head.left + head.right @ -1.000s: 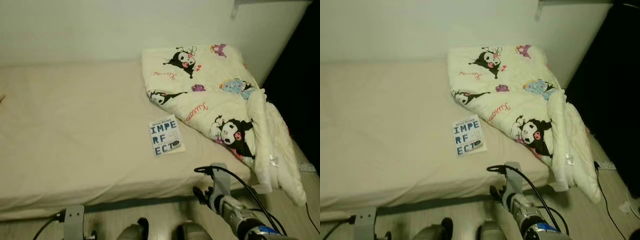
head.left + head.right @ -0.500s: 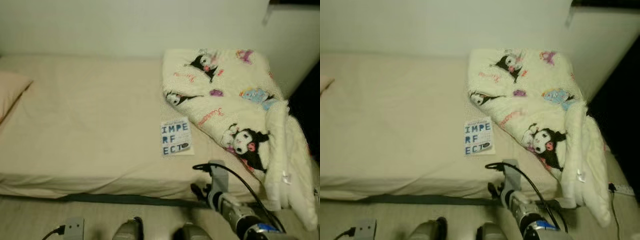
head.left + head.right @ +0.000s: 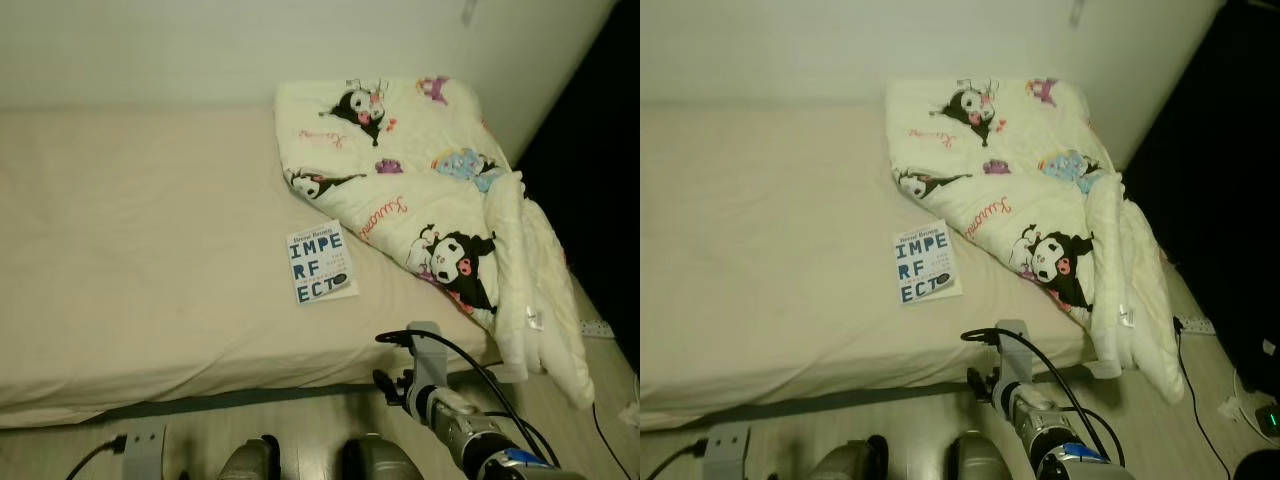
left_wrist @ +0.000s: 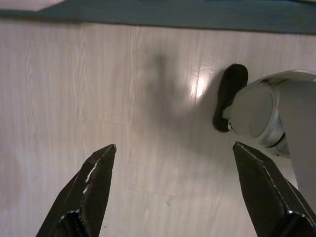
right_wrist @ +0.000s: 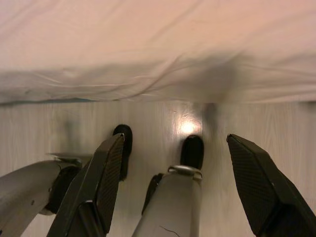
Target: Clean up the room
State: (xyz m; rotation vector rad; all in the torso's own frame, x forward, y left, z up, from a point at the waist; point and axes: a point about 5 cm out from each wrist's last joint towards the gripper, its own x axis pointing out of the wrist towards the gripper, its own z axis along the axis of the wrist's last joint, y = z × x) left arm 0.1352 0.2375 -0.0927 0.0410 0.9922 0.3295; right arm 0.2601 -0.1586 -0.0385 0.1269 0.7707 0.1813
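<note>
A white book (image 3: 321,264) with blue letters lies flat on the beige bed (image 3: 140,230), near its front edge. A folded cartoon-print blanket (image 3: 420,190) covers the bed's right end and spills over the edge toward the floor. My right arm (image 3: 445,415) hangs low in front of the bed edge, below and right of the book. In the right wrist view my right gripper (image 5: 175,137) is open with nothing in it, over the floor and my feet. My left gripper (image 4: 174,146) is open too, pointing at bare wooden floor.
A white power strip (image 3: 597,328) with a cable lies on the floor at the right, past the hanging blanket. A dark opening (image 3: 600,150) borders the bed's right end. A white wall runs behind the bed. My feet (image 3: 250,462) stand close to the bed frame.
The camera has swung: the whole picture shifted left and up, and the pillow at the far left is gone from view. Book and blanket lie as before. Both arms have moved slightly.
</note>
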